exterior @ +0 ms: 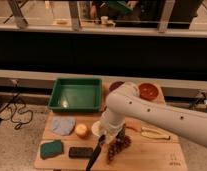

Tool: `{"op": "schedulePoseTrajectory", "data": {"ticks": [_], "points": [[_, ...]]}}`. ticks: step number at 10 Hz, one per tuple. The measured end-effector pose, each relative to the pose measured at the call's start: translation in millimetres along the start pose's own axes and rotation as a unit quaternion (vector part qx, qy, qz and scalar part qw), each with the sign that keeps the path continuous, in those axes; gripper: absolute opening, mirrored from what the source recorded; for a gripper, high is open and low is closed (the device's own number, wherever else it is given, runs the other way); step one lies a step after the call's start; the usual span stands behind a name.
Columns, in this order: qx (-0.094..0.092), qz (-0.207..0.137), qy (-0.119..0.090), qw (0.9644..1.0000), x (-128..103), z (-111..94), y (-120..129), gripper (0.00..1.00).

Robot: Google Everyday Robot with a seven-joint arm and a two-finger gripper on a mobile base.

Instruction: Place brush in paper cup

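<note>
White plastic arm fills the right side of the wooden table [162, 152], its gripper [106, 136] well above the boards, apparently clamped on the brush [95, 154], which hangs slanting down and left from it. Behind and left of the gripper sits the green tray [77, 94]; the grape bunch [117, 146] lies just right. The paper cup [97, 128] peeks out just left, mostly hidden. I'd judge this the carry step: 1 short shift left, then lower the brush in.

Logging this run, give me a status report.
Gripper well above table, beside paper cup. Brush hangs below it, tilted. Cup partly hidden by arm.
</note>
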Motion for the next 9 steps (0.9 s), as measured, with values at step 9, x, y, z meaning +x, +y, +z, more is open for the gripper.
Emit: {"op": "schedulePoseTrajectory", "data": {"ticks": [9], "points": [[0.013, -0.004, 0.009, 0.9999, 22, -7, -22, 0.10]]}}
